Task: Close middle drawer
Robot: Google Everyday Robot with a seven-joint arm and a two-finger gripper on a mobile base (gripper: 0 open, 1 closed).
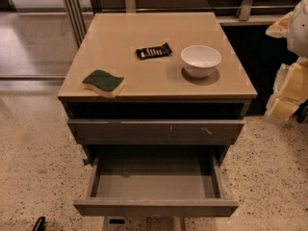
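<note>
The middle drawer (155, 207) is pulled far out of the grey cabinet. Its plain flat front faces me near the bottom of the view and its grey box interior (154, 179) is bare. Above it is a grey drawer front with pale scratch marks (156, 130), standing a little proud of the cabinet. My gripper (288, 93), with pale yellow and white parts, is at the right edge of the view, higher than the cabinet top. It is to the right of the cabinet, well apart from the drawer.
On the tan cabinet top (120, 42) lie a green and yellow sponge (103, 83), a dark snack packet (153, 51) and a white bowl (200, 60). A speckled floor surrounds the cabinet. A small black object (38, 223) is at the bottom left.
</note>
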